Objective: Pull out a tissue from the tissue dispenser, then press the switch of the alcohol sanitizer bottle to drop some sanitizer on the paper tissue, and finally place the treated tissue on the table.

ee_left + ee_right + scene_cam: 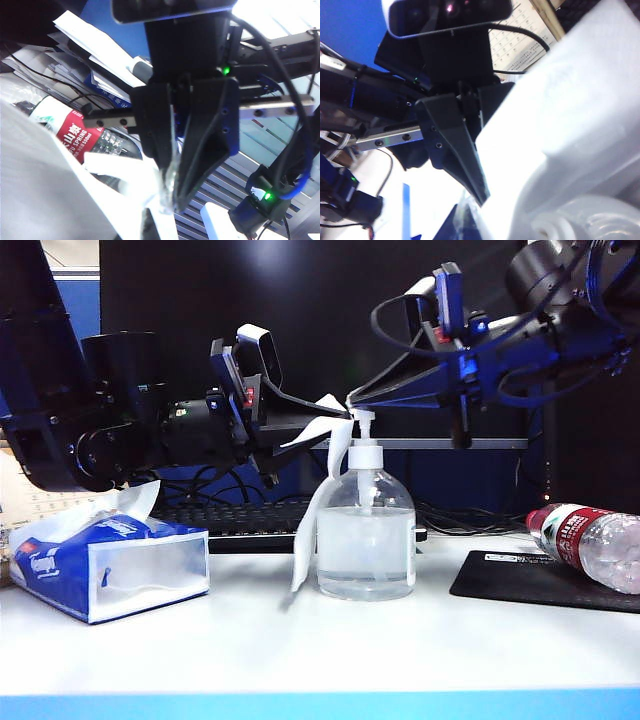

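Observation:
My left gripper (334,420) is shut on the top of the tissue (318,502), a long white sheet that hangs down the left side of the alcohol sanitizer bottle (366,540) to the table (300,650). The white switch (362,420) tops the bottle, right next to the pinched end. My right gripper (352,400) is shut with nothing in it, its tip just above the switch. In the left wrist view the gripper (170,192) pinches the tissue (50,175). The right wrist view has the gripper (482,196) beside the tissue (560,125). At the left stands the tissue dispenser (110,565).
A red-labelled water bottle (590,540) lies on a black mouse pad (520,582) at the right. A black keyboard (240,520) sits behind the dispenser and the sanitizer bottle. A dark monitor fills the back.

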`<state>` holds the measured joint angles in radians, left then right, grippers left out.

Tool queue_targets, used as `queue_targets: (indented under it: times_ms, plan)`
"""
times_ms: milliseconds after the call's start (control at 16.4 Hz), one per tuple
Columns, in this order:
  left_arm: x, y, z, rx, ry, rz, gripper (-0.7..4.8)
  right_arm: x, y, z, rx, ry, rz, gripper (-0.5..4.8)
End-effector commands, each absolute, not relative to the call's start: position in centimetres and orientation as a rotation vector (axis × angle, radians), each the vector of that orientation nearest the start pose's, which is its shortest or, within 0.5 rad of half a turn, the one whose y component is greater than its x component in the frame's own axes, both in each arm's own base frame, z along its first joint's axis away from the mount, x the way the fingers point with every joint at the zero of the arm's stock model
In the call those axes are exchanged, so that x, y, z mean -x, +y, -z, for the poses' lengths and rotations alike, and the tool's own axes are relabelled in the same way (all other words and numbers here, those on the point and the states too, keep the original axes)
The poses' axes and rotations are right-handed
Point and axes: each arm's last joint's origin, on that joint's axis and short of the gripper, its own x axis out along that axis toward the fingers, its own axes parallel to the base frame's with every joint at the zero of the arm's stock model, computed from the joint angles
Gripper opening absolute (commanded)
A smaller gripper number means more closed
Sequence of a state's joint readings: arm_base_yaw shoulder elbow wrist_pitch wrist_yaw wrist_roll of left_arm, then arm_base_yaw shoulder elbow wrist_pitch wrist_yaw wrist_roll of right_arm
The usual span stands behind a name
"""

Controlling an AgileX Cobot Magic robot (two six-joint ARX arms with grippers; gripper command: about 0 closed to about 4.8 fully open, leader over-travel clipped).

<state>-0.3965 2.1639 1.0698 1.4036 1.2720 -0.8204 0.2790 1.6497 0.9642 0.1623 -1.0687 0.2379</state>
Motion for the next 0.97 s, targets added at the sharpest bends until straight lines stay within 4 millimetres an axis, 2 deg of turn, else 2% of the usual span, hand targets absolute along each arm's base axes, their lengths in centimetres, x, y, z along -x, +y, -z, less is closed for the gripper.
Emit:
queue_targets:
  times_ms: [61, 243, 426, 548, 791, 974]
  plan:
    - [-36.4, -18.2, -15.9, 0.452, 0.346, 1.669, -0.06, -31.8, 11.7, -21.4, -0.412, 0.696, -1.230, -0.05]
    - [-36.5, -18.2, -15.4, 0.425, 0.352, 1.665, -0.06, -31.6, 11.6, -22.2, -0.405, 0.675, -1.241, -0.05]
    - [-36.9, -17.8, -14.9, 0.403, 0.358, 1.653, -0.06, -30.7, 11.3, -25.0, -0.357, 0.559, -1.252, -0.05]
    - [-37.1, -17.9, -15.2, 0.390, 0.352, 1.671, -0.06, -30.6, 11.2, -25.9, -0.331, 0.501, -1.211, -0.05]
    - [-38.7, -18.5, -16.8, 0.347, 0.346, 1.715, -0.06, -30.8, 11.2, -25.7, -0.332, 0.506, -1.172, -0.05]
    - [-39.1, -18.6, -16.0, 0.327, 0.386, 1.724, -0.06, -30.8, 11.2, -25.7, -0.334, 0.508, -1.176, -0.05]
